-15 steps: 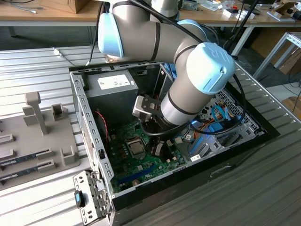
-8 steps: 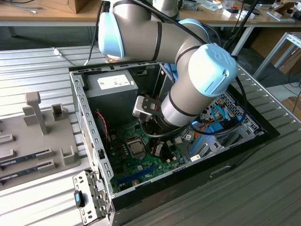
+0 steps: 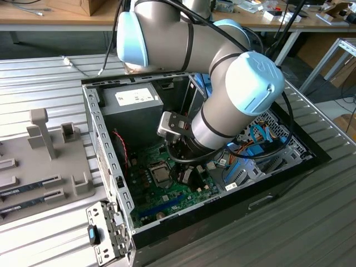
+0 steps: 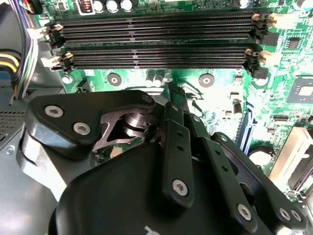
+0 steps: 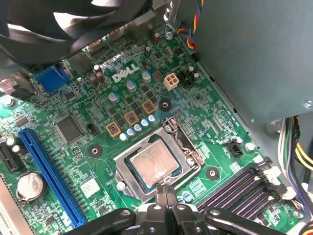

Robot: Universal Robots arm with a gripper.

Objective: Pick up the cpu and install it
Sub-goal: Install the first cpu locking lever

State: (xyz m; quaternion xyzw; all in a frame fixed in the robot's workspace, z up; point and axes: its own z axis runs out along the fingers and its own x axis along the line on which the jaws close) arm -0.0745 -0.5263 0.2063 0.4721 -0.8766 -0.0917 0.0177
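The cpu, a square chip with a silvery lid, lies flat in the motherboard socket, with a metal frame around it. In the exterior view the cpu shows inside the open computer case, just to the exterior view's left of my gripper. My gripper hangs low over the board at the socket's edge, beside the cpu. Its two fingertips are pressed together with nothing between them. In the second wrist view the gripper is seen from behind, pointing toward the memory slots.
The case wall and the power supply hem the board in. A blue expansion slot, a coin battery and a fan surround the socket. A grey fixture plate with memory sticks lies at the exterior view's left.
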